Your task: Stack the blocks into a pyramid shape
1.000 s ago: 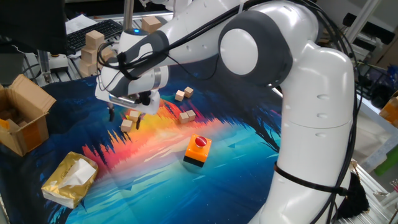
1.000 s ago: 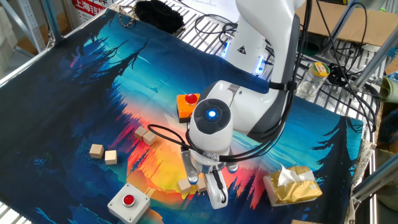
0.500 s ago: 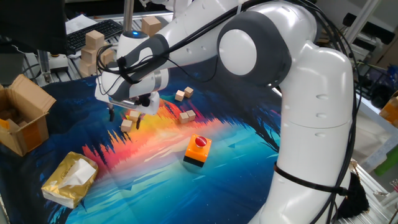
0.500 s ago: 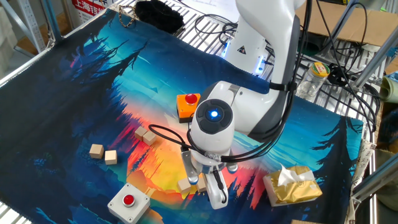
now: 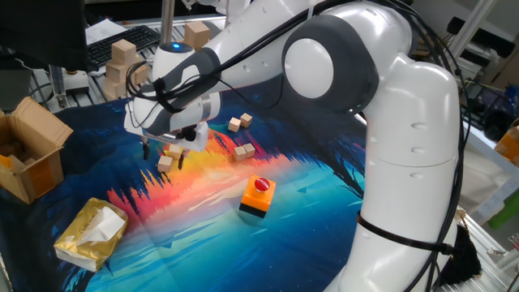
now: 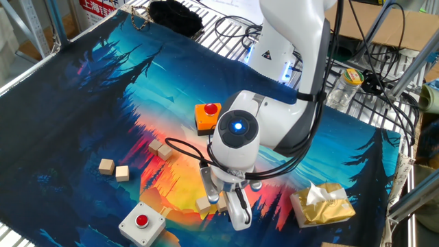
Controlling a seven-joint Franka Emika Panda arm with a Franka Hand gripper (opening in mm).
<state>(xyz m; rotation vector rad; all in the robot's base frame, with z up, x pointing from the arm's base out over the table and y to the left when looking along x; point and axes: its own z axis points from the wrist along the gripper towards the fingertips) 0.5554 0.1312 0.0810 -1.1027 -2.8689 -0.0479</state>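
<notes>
1. sunset-and-forest printed cloth [image 6: 82,89] covers the table, and the blocks lie scattered on and around its orange patch.
2. closest in, the gripper [image 6: 223,206] hangs low over two blocks [image 6: 206,203] that sit touching, probably the start of the pyramid's base row. its fingers [image 6: 238,209] straddle them, but they are open, not clamped on either.
3. just beyond the gripper, a second pair of blocks [image 6: 161,149] [image 5: 241,151] waits; in the first fixed view it lies past the fingers.
4. farther out, two more blocks [image 6: 113,169] sit together, near the white button box [image 6: 140,223].
5. well apart on the other side are the orange button box [image 6: 207,116] and a gold tissue pack [image 6: 321,204], both out of the build's way.
</notes>
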